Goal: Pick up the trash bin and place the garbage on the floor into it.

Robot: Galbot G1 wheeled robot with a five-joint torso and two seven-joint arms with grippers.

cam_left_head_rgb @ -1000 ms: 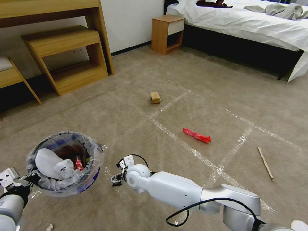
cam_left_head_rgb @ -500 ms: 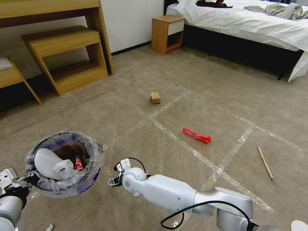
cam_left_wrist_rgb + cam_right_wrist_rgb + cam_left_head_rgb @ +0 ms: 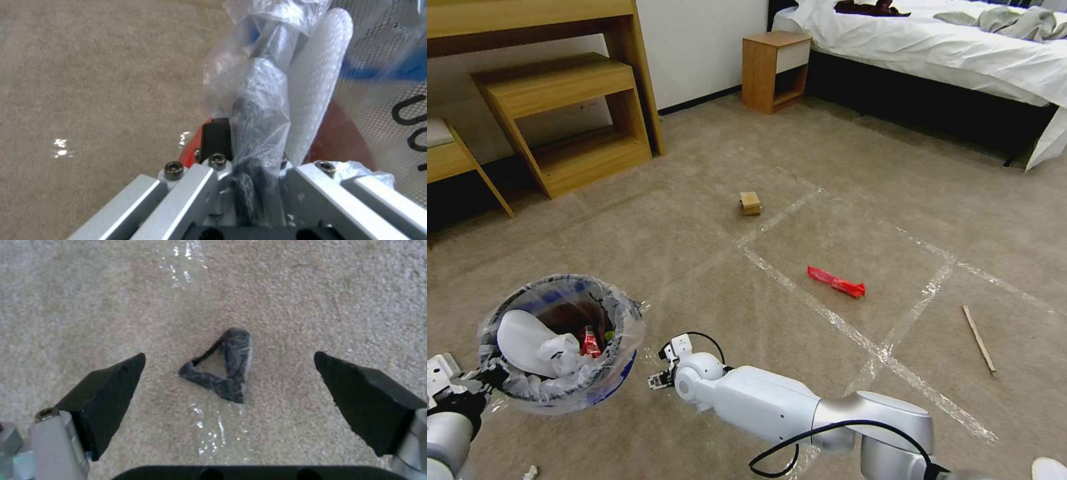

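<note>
The trash bin [image 3: 602, 385], blue outside and lined with clear plastic, hangs tilted above the floor at lower left. My left gripper [image 3: 486, 383] is shut on its rim [image 3: 256, 106]. A white slipper [image 3: 524, 341], crumpled paper [image 3: 562, 352] and a red can [image 3: 589, 341] lie inside. My right gripper [image 3: 657, 380] hovers open, low over the carpet just right of the bin. A black scrap [image 3: 227, 368] lies on the floor between its fingers [image 3: 106, 393], untouched. More garbage lies farther out: a tan box [image 3: 750, 203], a red wrapper [image 3: 836, 281] and a thin stick [image 3: 979, 339].
Shiny tape strips [image 3: 827, 313] cross the beige carpet [image 3: 840, 200]. Wooden shelves [image 3: 567, 120] stand at the back left, a nightstand [image 3: 774, 70] and a bed [image 3: 960, 60] at the back right. A small white scrap [image 3: 530, 472] lies at the bottom left edge.
My right arm has lowered, bringing its gripper nearer the carpet. The bin has barely moved in my left gripper.
</note>
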